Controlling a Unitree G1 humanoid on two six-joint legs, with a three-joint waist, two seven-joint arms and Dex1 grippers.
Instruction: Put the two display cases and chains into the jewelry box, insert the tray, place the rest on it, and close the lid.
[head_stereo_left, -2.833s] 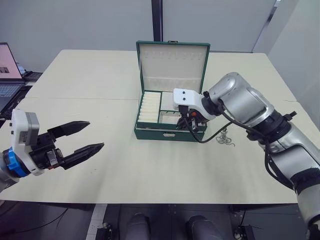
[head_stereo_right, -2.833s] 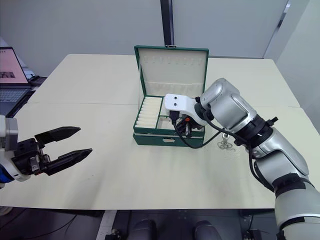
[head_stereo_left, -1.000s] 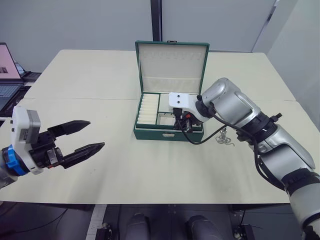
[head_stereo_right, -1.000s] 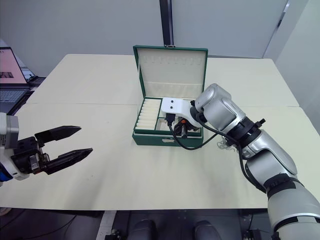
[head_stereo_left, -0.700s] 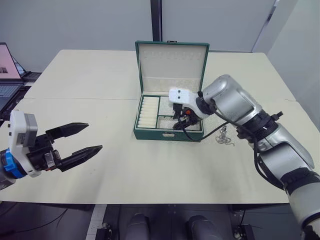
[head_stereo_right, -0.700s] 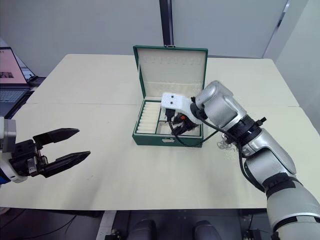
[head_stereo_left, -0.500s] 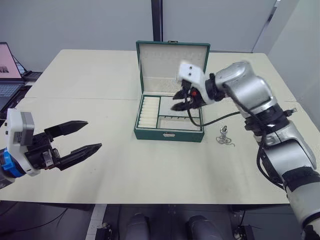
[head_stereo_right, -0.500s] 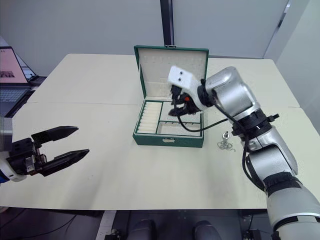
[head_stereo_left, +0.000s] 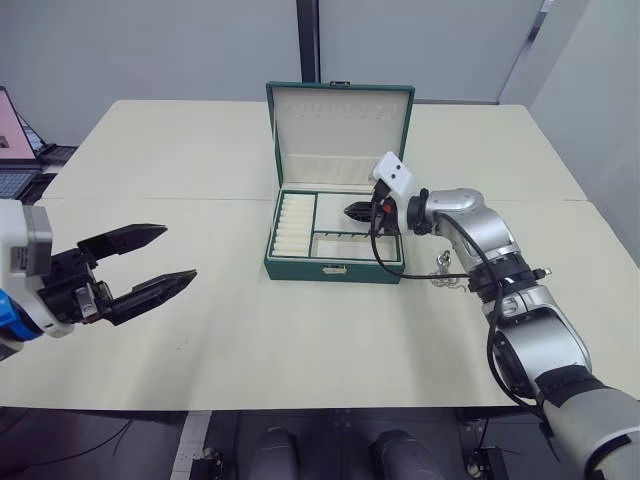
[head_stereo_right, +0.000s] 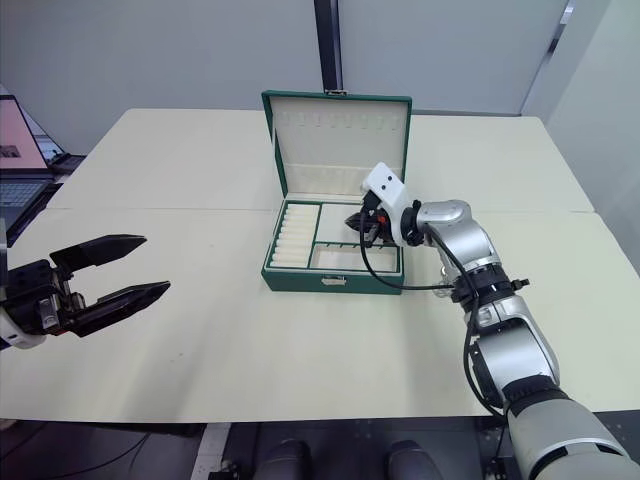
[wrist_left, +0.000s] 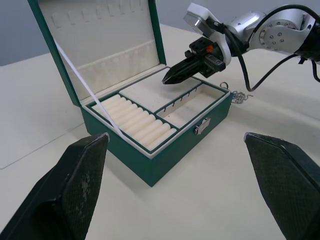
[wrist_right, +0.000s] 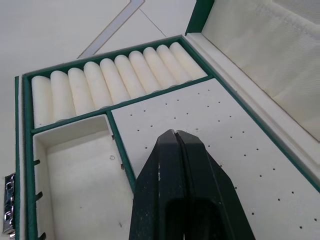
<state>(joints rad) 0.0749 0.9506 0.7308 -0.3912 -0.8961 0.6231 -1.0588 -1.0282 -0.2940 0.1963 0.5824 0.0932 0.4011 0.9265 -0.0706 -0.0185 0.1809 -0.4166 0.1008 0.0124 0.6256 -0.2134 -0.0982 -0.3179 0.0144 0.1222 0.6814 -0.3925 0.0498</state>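
Writing: no brand or lettering is showing legibly on the jewelry box (head_stereo_left: 336, 262), the grippers or the table (head_stereo_left: 300, 340).
Jewelry box: it is sitting near the table's middle, at 12 o'clock from the robot, with its green lid (head_stereo_left: 340, 135) standing open and upright at the back.
Box inside: a tray with a row of cream ring rolls (wrist_right: 115, 80) is filling one side, a dotted cream panel (wrist_right: 220, 130) is lying beside them, and an open compartment (wrist_right: 75, 175) is sitting toward the front latch (wrist_left: 202, 127).
Right gripper (wrist_left: 169, 78): its two black fingers (wrist_right: 182, 190) are pressing flat together with nothing between them, tips hovering just above the dotted panel, not clearly touching it.
Right arm: it is reaching in from 3 o'clock, over the box's right wall.
Left gripper (head_stereo_left: 150, 262): it is hanging at 9 o'clock, well apart from the box, fingers (head_stereo_left: 125, 239) spread wide and grasping nothing.
Chains (head_stereo_left: 447, 275): a small tangle of silver links is lying on the table just beside the box's right wall, at 3 o'clock from it, outside the box.
Laptop (head_stereo_left: 15, 150): it is sitting off the table's far left edge, screen too small to read.
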